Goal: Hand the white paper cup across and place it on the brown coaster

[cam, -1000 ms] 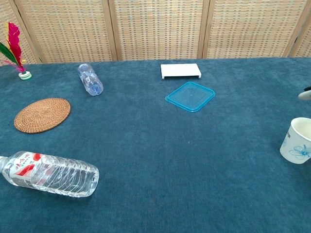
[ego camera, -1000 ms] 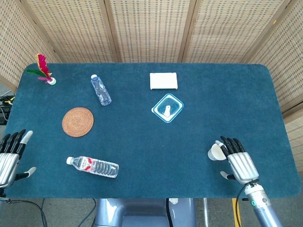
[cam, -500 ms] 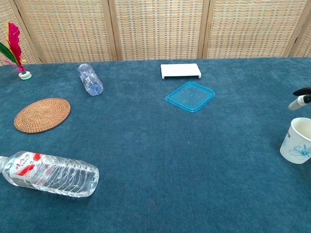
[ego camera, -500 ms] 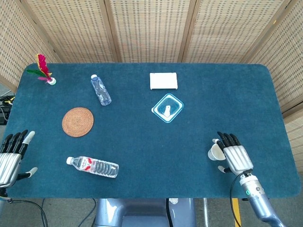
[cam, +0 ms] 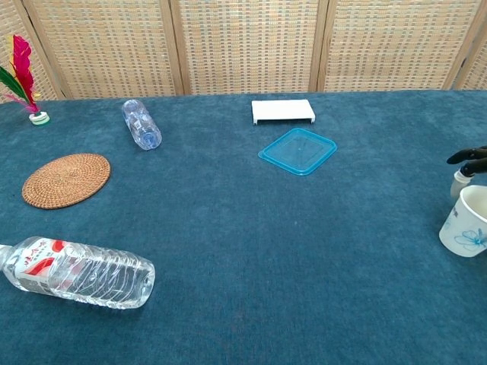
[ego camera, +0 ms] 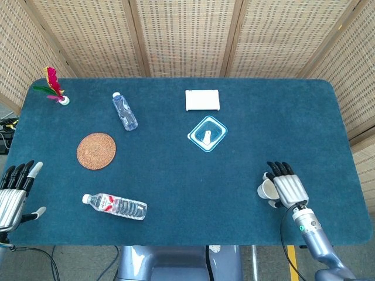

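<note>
White paper cup, blue floral print, stands upright on the teal felt table near its right front. My right hand wraps the cup, fingertips curling round the rim; firm grip or not, I cannot tell. Round woven brown coaster lies far left. Left hand hangs open, holding nothing.
</note>
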Controlling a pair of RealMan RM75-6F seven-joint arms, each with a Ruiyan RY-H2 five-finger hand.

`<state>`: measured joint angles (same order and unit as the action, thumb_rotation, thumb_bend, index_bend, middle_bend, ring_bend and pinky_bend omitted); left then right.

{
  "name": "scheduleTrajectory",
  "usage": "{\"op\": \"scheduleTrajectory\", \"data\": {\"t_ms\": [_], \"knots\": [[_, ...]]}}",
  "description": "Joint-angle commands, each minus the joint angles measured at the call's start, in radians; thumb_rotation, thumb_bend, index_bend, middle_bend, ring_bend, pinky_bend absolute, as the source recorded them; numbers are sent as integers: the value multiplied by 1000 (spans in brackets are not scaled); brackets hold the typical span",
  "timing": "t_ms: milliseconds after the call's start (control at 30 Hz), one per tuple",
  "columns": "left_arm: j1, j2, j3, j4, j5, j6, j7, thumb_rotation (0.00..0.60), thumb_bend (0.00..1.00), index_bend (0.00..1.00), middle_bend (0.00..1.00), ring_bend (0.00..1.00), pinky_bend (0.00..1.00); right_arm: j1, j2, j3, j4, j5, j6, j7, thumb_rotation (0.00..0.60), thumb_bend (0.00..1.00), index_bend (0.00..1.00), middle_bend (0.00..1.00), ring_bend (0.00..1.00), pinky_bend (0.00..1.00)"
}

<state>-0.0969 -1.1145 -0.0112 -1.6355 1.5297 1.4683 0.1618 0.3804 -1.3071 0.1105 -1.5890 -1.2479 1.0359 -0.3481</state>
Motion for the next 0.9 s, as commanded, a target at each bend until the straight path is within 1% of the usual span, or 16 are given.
{"op": "scheduleTrajectory", "data": {"t_ms": [33, 233, 500, 667, 900], "knots": [[0, 0, 2, -1, 2, 0, 1, 600, 87, 0, 0, 0, 0, 6, -7, 0, 12, 4, -3, 7, 600, 84, 390, 115, 0, 2], [0, 1, 3, -5, 5, 0, 1, 600, 88, 0, 0, 0, 0, 13, -13, -7, 20, 5, -1, 14, 600, 84, 439, 165, 0, 3], [1, 4, 3, -6, 4, 1, -1, 600, 86, 0, 0, 0, 0, 26, -20, -9, 7, -4, 9, -2, 600, 84, 452, 173, 0, 4], [1, 4, 2, -6, 2, 2, 1, 600, 88, 0, 0, 0, 0, 54, -21, 9, -44, -12, 21, -44, 600, 83, 454, 174, 0, 4], [1, 7, 2, -5, 0, 0, -8, 600, 88, 0, 0, 0, 0, 120, -25, 49, -142, 18, 8, -163, 600, 83, 456, 174, 0, 4]]}}
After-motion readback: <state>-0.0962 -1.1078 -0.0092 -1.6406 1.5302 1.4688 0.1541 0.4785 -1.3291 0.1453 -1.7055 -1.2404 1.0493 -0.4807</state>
